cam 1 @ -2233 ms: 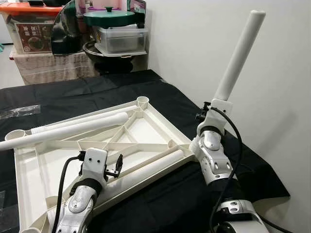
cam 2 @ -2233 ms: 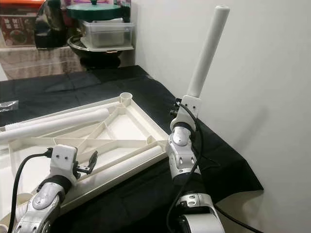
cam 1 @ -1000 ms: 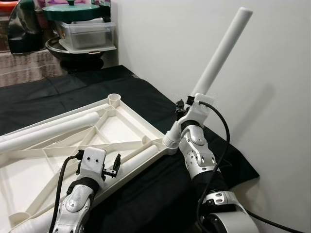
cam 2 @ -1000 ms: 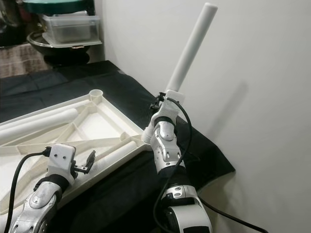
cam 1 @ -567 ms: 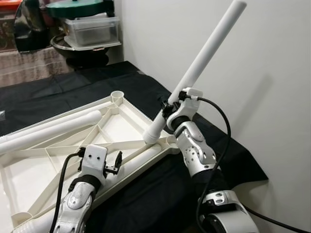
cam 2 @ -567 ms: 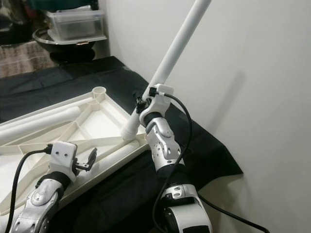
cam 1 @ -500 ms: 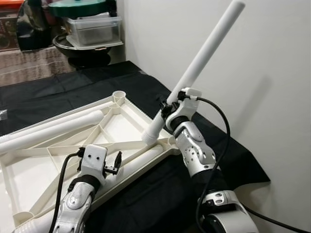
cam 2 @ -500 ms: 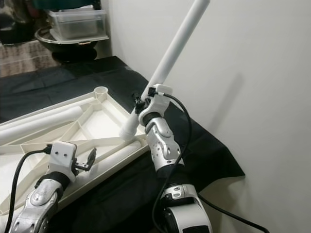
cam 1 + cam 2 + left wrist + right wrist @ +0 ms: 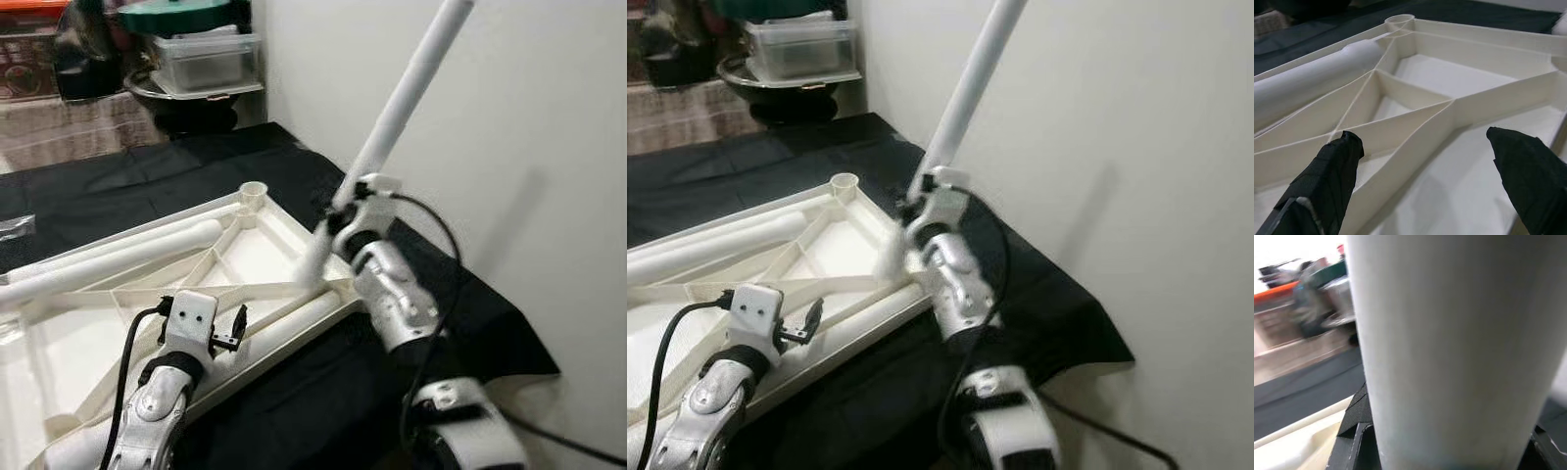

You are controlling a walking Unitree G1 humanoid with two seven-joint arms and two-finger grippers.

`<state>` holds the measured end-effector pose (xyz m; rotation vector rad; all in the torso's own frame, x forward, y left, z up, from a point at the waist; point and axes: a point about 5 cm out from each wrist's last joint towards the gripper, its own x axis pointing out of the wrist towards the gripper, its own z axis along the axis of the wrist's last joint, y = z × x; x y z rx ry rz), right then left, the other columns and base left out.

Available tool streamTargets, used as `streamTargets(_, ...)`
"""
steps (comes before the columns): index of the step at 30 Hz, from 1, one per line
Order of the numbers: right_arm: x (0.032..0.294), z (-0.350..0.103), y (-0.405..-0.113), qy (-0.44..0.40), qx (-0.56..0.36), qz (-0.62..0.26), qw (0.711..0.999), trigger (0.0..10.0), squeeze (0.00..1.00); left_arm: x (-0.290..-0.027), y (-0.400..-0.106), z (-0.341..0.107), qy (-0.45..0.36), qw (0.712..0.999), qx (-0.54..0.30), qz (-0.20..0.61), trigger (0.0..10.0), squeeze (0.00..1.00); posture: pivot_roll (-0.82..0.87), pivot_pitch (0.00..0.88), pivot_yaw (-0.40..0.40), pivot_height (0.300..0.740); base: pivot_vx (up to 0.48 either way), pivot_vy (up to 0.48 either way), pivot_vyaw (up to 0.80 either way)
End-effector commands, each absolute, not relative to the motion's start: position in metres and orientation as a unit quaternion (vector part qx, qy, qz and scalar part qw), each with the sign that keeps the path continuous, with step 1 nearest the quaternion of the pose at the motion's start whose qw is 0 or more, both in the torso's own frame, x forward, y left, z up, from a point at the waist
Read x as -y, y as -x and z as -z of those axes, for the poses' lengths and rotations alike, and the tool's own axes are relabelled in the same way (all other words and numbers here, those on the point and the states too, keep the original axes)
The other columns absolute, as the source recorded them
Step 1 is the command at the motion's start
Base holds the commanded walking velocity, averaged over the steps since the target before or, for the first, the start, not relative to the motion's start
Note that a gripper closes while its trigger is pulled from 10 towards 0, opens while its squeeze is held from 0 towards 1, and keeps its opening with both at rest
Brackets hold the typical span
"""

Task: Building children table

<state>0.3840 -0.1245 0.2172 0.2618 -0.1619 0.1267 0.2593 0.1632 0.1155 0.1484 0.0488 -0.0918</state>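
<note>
Right claw (image 9: 345, 208), clamped on the table leg (image 9: 402, 98), has tilted it further from upright.

A cream-white table top (image 9: 265, 257) with ribbed underside lies on a plain black cloth (image 9: 167, 176). The leg (image 9: 407, 93) clamped in the silver right gripper (image 9: 341, 217) with black fingers is white. Beyond that gripper: a dark green lid (image 9: 181, 15) and a clear plastic box (image 9: 206, 59).

Upturned cream ribbed tabletop (image 9: 274, 257) on black cloth; white tubular leg (image 9: 407, 83) tilted above its corner.
</note>
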Motion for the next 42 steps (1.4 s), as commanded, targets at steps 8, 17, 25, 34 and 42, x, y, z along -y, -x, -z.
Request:
streamTargets(8,0.179,-0.251,-0.383,-0.086,0.151,0.002,0.985,10.0,0.0,-0.159,-0.26,-0.11,-0.08,0.995,-0.031,0.058,10.0,0.0,0.05,0.0,-0.066,0.74,0.0,0.0,0.0)
streamTargets(17,0.16,-0.225,-0.374,0.122,0.145,-0.066,0.98,10.0,0.0,-0.162,-0.259,-0.11,-0.084,0.994,-0.03,0.055,10.0,0.0,0.06,0.0,-0.074,0.74,0.0,0.0,0.0)
streamTargets(25,0.145,-0.207,-0.367,0.193,0.124,-0.113,0.967,10.0,0.0,-0.161,-0.258,-0.109,-0.083,0.995,-0.031,0.054,10.0,0.0,0.06,0.0,-0.076,0.74,0.0,0.0,0.0)
streamTargets(34,0.13,-0.194,-0.365,0.081,0.09,-0.101,0.988,10.0,0.0,-0.161,-0.26,-0.11,-0.083,0.995,-0.03,0.054,10.0,0.0,0.06,0.0,-0.078,0.74,0.0,0.0,0.0)
streamTargets(42,0.117,-0.181,-0.366,-0.082,0.041,-0.073,0.993,10.0,0.0,-0.159,-0.26,-0.109,-0.082,0.995,-0.03,0.054,10.0,0.0,0.06,0.0,-0.085,0.74,0.0,0.0,0.0)
